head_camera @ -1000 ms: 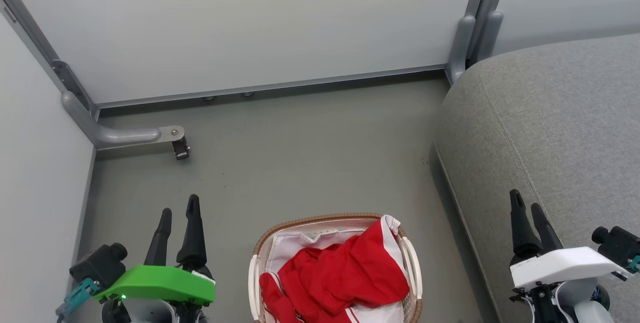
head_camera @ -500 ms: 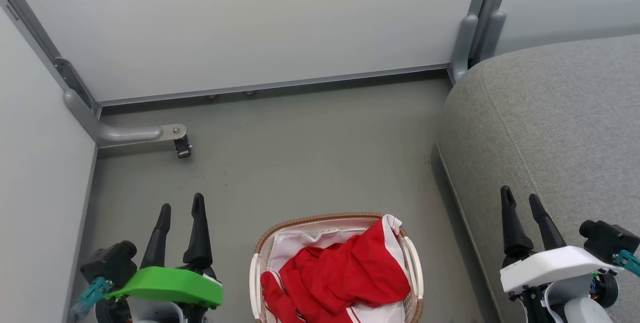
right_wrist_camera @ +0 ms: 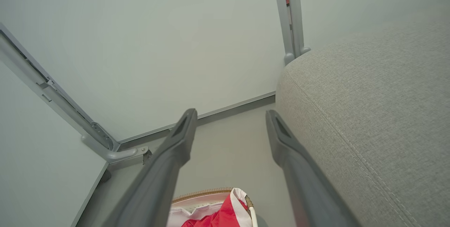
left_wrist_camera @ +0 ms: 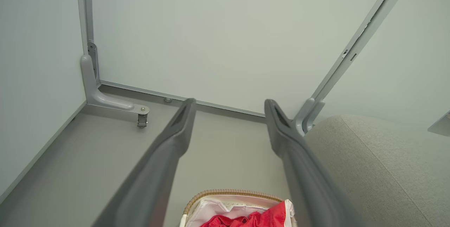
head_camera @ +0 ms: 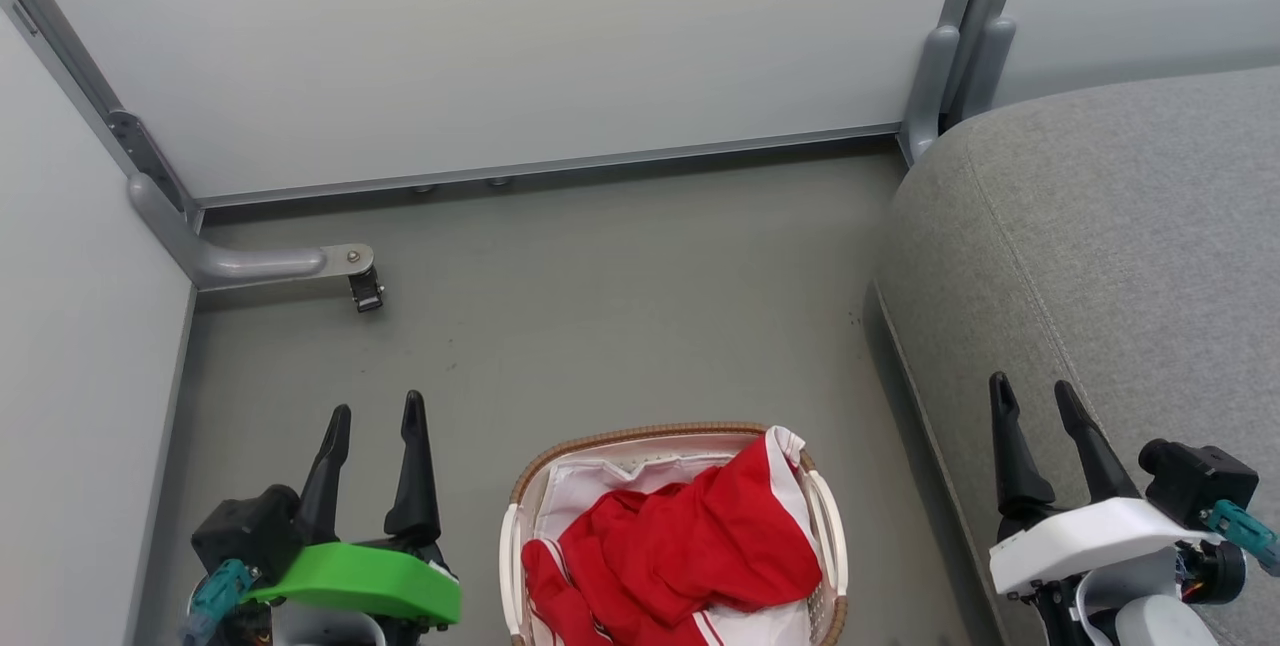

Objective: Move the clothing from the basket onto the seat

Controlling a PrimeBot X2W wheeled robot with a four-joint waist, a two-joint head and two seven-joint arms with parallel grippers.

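Left end effector (head_camera: 377, 404) spread wide, fingers pointing forward, beside basket (head_camera: 640, 430)

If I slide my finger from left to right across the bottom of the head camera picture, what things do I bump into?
left gripper → basket, with the clothing lying in it → right gripper

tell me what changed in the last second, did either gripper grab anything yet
Both arms drifted inward toward the basket: the left gripper slid toward the robot's right, and the right gripper toward its left. Nothing was taken hold of or let go, and both grippers stayed open. The clothing lies bunched in the basket as before, and the basket and the seat kept their places.
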